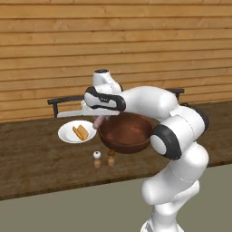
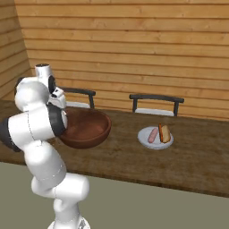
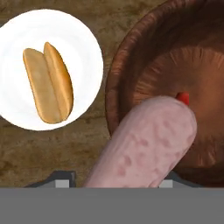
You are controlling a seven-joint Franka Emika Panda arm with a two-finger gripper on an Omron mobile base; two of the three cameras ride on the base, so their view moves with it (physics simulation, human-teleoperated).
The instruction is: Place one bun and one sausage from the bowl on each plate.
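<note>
Gripper grasps a pink sausage above the rim of the bowl on its plate side. Beside the bowl, a white plate carries one bun, near the table's far edge.

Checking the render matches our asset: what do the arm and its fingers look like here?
The arm is glossy white with rounded, tubular links and black bands at the joints; a white cap with a dark top sits on the upper joint. The fingers show as small dark grey tips with lighter pads. No cables are visible.
</note>
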